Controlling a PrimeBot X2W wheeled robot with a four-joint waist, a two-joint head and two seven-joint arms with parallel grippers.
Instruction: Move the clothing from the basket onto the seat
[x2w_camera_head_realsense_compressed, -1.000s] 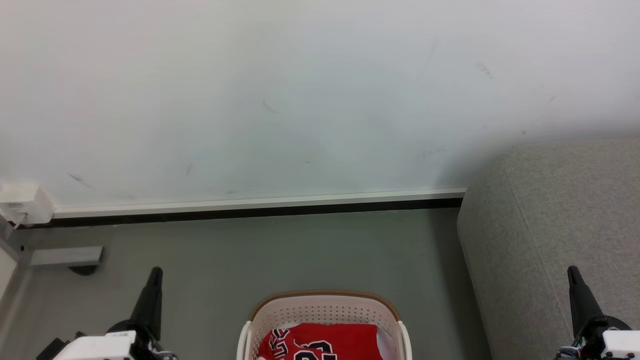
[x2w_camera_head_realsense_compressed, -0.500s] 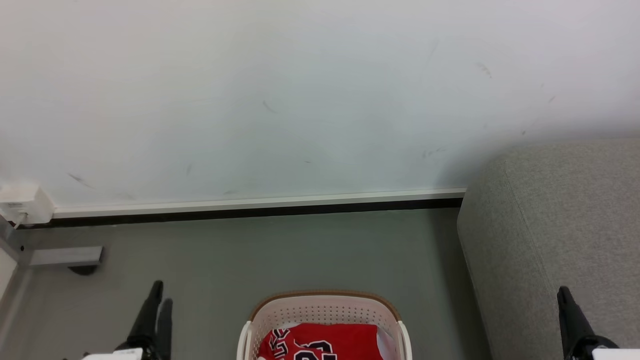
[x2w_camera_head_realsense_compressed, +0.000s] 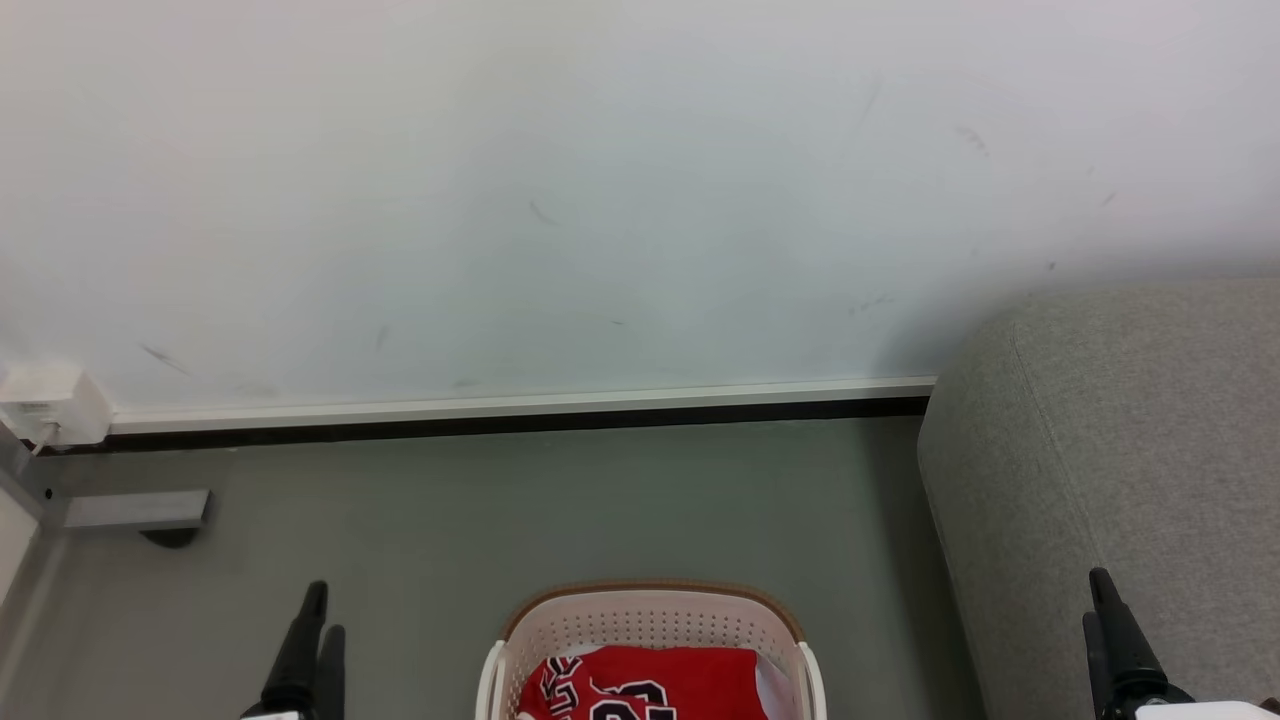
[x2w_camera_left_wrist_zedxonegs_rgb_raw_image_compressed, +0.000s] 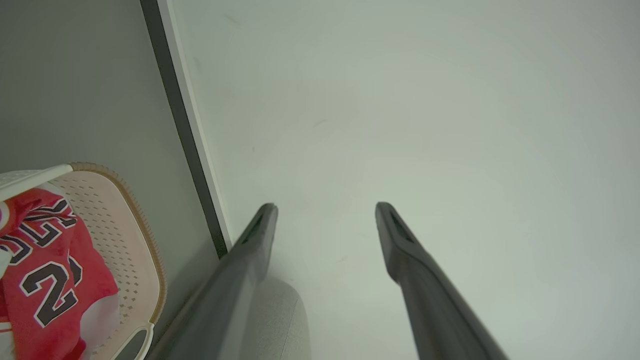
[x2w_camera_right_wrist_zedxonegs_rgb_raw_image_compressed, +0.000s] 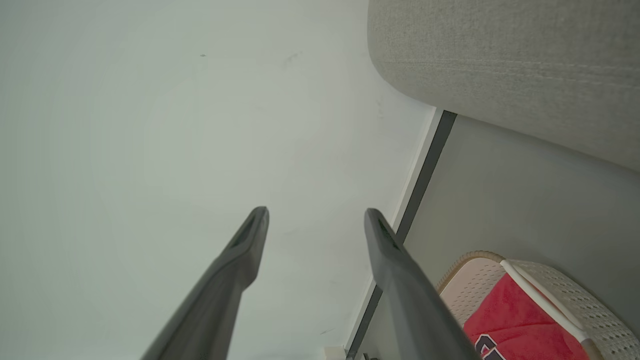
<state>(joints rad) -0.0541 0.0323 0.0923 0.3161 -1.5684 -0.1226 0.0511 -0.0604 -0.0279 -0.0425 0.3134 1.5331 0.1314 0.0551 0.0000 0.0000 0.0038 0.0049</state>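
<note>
Evidently, the left claw (x2w_camera_left_wrist_zedxonegs_rgb_raw_image_compressed: 326, 205) and the right claw (x2w_camera_right_wrist_zedxonegs_rgb_raw_image_compressed: 316, 210) are hanging spread and empty either side of the basket (x2w_camera_head_realsense_compressed: 650, 615), apparently readying to reach down, since the clothing (x2w_camera_head_realsense_compressed: 650, 680) is lying inside it, beside the seat (x2w_camera_head_realsense_compressed: 1130, 450).

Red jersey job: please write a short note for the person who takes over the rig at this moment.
Left end effector: open, empty, raised to the left of the basket.
Right end effector: open, empty, raised beside the grey sofa.
Red jersey with black-and-white lettering lies in the basket, which stands left of the sofa.
Done: nothing; no garment is grasped.
To do: grasp the jersey, lift it out, lay it on the sofa.
</note>
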